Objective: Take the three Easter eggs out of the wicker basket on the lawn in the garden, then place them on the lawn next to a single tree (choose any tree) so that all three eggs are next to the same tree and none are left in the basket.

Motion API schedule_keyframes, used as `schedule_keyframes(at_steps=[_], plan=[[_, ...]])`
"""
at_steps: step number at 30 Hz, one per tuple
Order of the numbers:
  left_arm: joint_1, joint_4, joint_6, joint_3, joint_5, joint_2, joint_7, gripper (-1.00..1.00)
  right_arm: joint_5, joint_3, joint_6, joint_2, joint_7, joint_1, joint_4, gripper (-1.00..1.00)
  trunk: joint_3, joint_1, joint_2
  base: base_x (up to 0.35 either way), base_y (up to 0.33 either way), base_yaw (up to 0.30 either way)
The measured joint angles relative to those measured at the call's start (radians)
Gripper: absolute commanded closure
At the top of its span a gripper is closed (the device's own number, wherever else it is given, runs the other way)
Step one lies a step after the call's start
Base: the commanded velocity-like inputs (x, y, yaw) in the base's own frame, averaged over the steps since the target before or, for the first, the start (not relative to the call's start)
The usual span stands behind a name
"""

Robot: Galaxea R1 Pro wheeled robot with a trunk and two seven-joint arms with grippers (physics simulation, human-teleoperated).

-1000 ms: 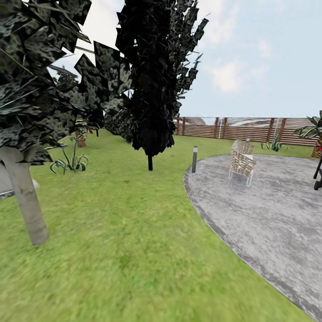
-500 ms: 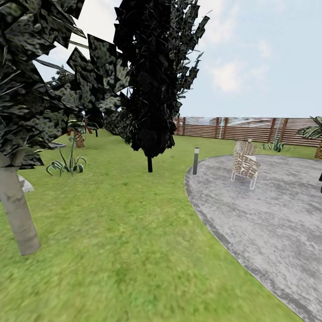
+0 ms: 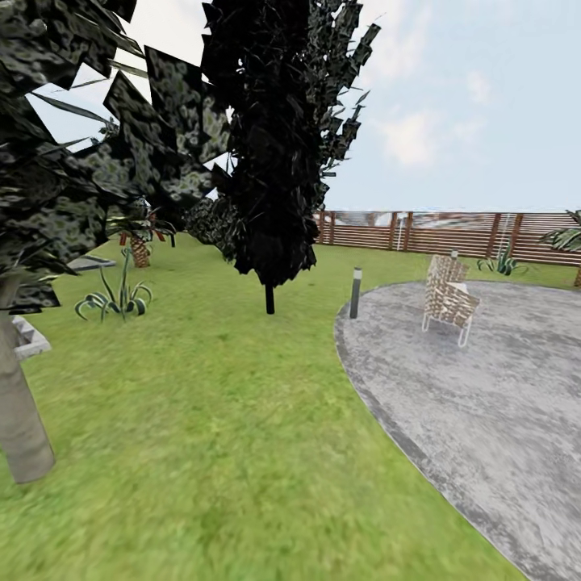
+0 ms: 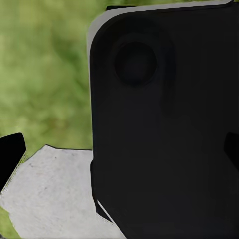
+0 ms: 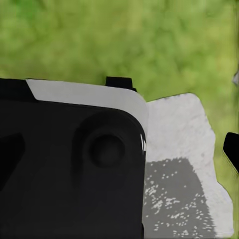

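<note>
Transit phase: basket and eggs not sighted, so bearing from either arm's fingers can't be judged. Tree (image 3: pixel 20 420) stands near-left on lawn (image 3: pixel 226 452). Finger state is open on both arms.

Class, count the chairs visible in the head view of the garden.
1: a woven chair stands on the grey paved area, right of the short post. Others may lie outside the frame.
</note>
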Motion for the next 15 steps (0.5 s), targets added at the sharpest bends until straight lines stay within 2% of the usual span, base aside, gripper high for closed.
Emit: schedule_keyframes(at_steps=[9,15], plan=[[0.0,0.0,0.0,0.0,0.0,0.0,0.0,-1.0,-0.001,0.0,0.0,0.0,0.0,0.0,0.0,-1.0,0.0,0.0,0.0,0.342,0.0,0.004],[0.0,0.0,0.0,0.0,0.0,0.0,0.0,-1.0,-0.001,0.0,0.001,0.0,0.0,0.0,0.0,-1.0,0.0,0.0,0.0,0.342,0.0,0.17]])
